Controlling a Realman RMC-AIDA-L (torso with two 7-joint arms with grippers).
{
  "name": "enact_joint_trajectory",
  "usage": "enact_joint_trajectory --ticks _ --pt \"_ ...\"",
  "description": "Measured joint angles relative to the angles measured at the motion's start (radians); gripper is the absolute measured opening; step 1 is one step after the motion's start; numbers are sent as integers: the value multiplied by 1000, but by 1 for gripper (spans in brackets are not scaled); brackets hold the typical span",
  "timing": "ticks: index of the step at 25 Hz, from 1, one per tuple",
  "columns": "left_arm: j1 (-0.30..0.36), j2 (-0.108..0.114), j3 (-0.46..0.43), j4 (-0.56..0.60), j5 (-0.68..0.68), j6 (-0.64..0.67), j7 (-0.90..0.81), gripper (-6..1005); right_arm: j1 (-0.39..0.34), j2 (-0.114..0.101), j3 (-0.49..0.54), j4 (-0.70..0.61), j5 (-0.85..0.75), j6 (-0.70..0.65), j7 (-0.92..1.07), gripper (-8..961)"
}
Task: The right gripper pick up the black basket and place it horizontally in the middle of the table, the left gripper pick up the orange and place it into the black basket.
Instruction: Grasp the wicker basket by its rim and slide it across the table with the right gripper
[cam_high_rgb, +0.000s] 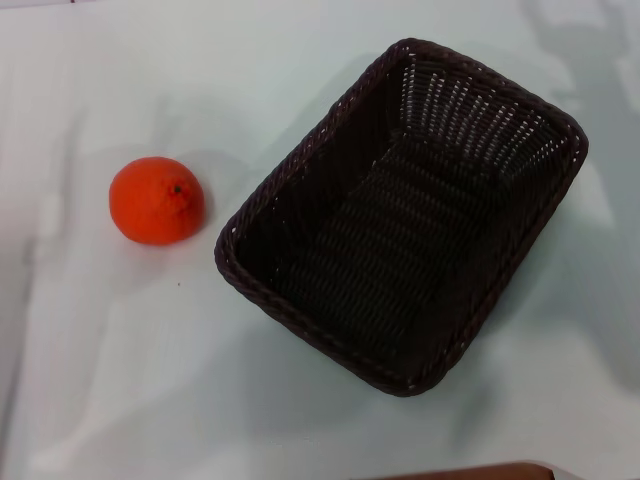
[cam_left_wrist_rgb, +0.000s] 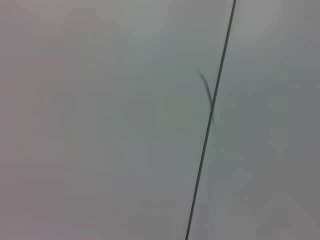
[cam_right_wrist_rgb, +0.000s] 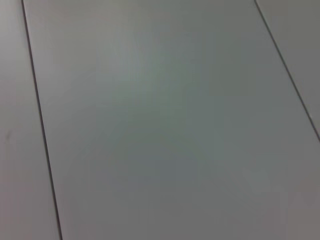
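Pincer state unknown, both out of view; orange (cam_high_rgb: 156, 200) just left of black basket (cam_high_rgb: 400, 215), apart.

A plain pale grey surface (cam_left_wrist_rgb: 100, 125) fills the left wrist view. One thin dark seam (cam_left_wrist_rgb: 210, 120) crosses it in a straight line from edge to edge, splitting it into two panels. A short curved dark mark (cam_left_wrist_rgb: 205, 87) lies just beside the seam, touching it midway.

black basket (cam_high_rgb: 400, 215): 1 | orange (cam_high_rgb: 156, 200): 1 | table (cam_high_rgb: 120, 380): 1
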Motion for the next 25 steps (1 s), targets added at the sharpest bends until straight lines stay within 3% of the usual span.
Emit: enact_joint_trajectory --ticks 10,15,19,20,21,25 --pt "-1 -1 -4 2 -1 8 1 860 6 -2 19 -6 5 -1 -2 945" --pt "0 -2 -5 3 -1 8 1 860 5 -8 -30 -40 -11 -14 74 945" --pt "-2 -1 -7 2 -1 9 1 860 13 -13 -186 -261 -115 -129 391 944" --pt "-4 0 -8 2 -1 9 1 860 18 -17 -277 -393 -194 -175 586 944" --pt "-5 0 -8 3 -1 9 1 860 18 -17 -277 -393 -194 -175 586 944" --pt "-7 1 -8 3 -1 16 1 860 18 -30 -467 -688 -373 -176 990 944"
